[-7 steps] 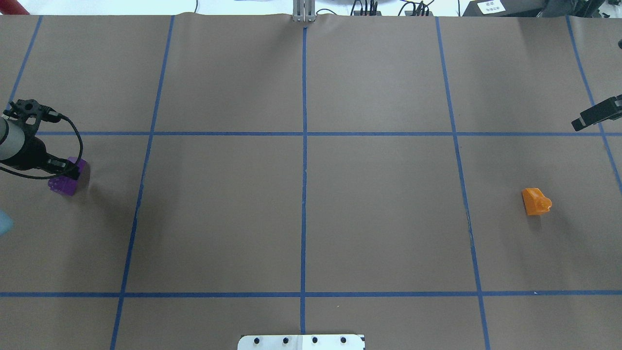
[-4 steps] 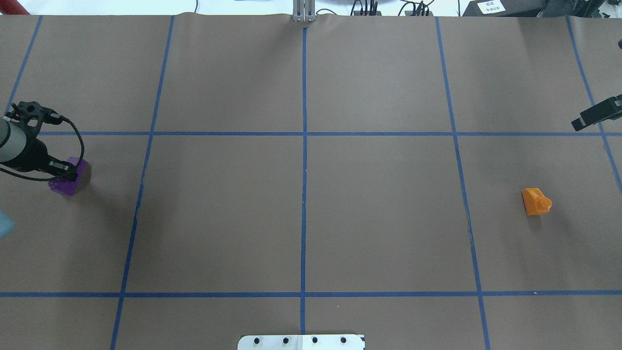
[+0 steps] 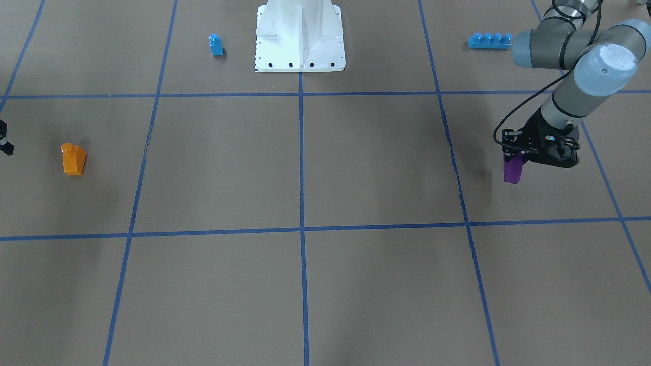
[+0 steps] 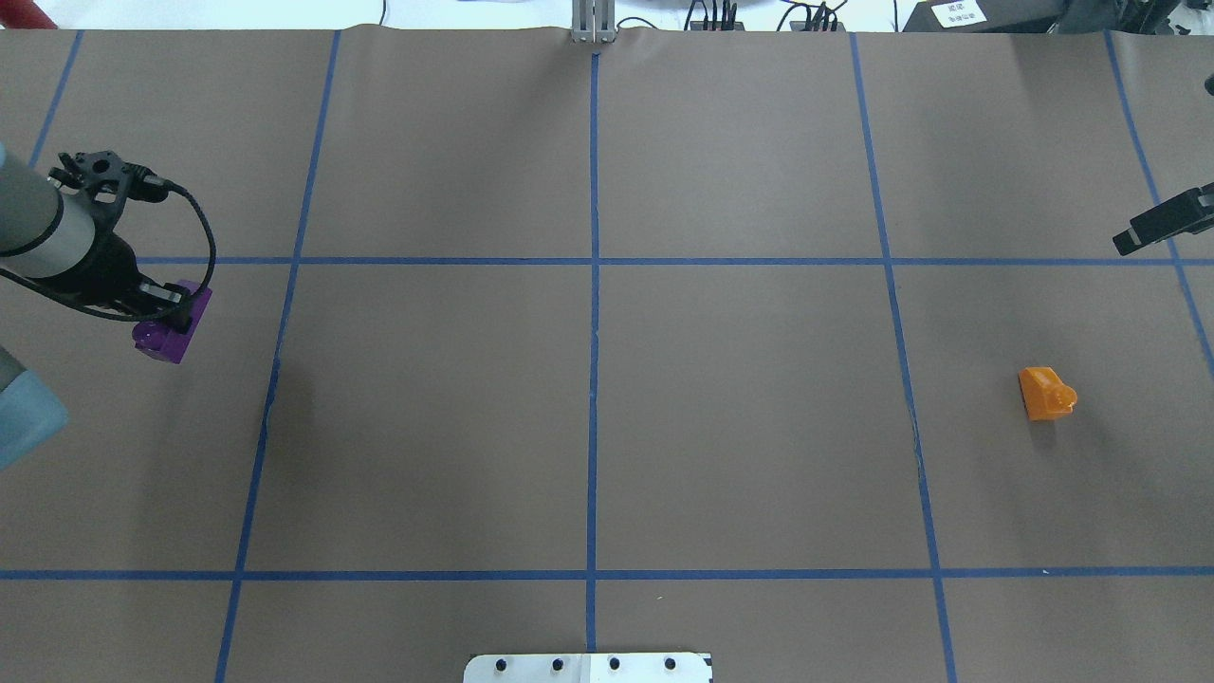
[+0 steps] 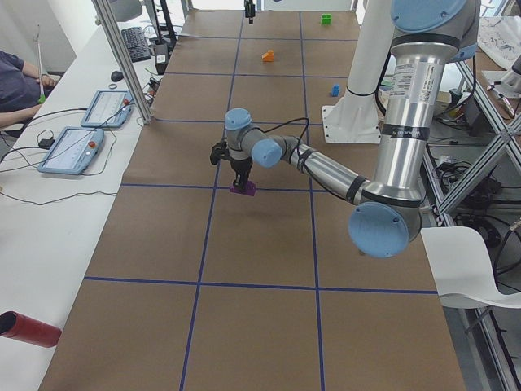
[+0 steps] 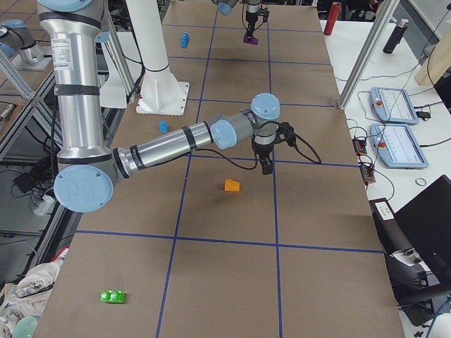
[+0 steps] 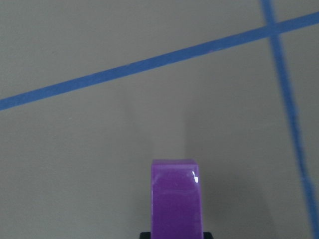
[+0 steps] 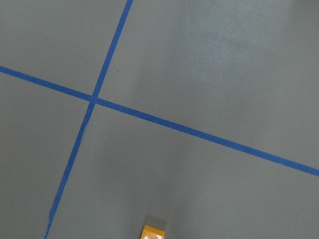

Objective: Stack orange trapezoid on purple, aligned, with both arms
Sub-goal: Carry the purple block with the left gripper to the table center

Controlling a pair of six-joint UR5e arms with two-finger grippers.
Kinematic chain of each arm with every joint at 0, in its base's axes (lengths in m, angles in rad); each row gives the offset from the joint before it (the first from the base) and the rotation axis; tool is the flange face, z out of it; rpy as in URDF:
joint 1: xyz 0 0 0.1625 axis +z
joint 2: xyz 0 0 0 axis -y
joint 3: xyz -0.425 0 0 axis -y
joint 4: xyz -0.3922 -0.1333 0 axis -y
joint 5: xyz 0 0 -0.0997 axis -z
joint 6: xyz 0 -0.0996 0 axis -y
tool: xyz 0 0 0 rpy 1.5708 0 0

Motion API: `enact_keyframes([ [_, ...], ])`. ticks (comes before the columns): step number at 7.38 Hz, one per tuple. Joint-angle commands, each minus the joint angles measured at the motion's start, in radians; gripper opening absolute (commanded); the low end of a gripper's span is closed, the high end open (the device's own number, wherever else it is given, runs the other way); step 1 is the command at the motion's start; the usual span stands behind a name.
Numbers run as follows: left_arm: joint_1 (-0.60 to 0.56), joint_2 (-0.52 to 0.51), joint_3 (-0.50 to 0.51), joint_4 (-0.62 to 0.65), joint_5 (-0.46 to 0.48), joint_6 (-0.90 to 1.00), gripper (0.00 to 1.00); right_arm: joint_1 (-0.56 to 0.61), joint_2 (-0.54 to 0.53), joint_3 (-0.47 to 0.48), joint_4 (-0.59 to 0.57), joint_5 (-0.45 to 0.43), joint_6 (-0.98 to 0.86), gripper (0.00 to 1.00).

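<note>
Left gripper (image 3: pixel 519 154) is pinching the purple brick (image 3: pixel 512 170) by its upper part, fingers pointing down, brick hanging below them. The left wrist view shows the purple's glossy face between the black finger ends with bare paper beyond it. The brick looks clear of the table: in the front-facing view its shadow lies apart from it. From overhead it sits in the left column of the tape grid, just under the far cross line and left of the first lengthwise line.

Right gripper (image 6: pixel 266 166) points down over the right side of the table, nothing in it. Its fingers are spread, though the overhead and front views catch only an edge of it.

Orange trapezoid (image 4: pixel 1046 394) lies alone on the paper in the right column, middle row, its stud toward the right edge in the overhead view. The right gripper is near it but apart, not touching. The right wrist view catches only a sliver of orange at its bottom edge.

Table (image 4: pixel 740 427) is covered in brown paper with blue tape lines. White base pedestal (image 3: pixel 300 35) stands at the robot's side. Small blue single-stud brick (image 3: pixel 216 44) sits beside it; long blue four-stud brick (image 3: pixel 489 40) sits near the left arm's elbow. Green brick (image 6: pixel 112 296) is near the right end.
</note>
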Motion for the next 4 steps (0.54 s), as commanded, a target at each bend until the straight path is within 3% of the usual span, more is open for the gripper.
enact_keyframes([
  [1, 0.145, -0.188, -0.01, 0.106, 0.012, -0.234, 0.0, 0.0, 0.002, 0.0, 0.0, 0.0, 0.001, 1.0],
  [3, 0.231, -0.375, 0.093, 0.106, 0.015, -0.408, 0.0, 0.0, 0.003, 0.0, 0.0, 0.001, 0.004, 1.0],
  [4, 0.279, -0.454, 0.158, 0.103, 0.077, -0.476, 0.0, 0.0, 0.003, 0.0, 0.0, 0.0, 0.004, 1.0],
])
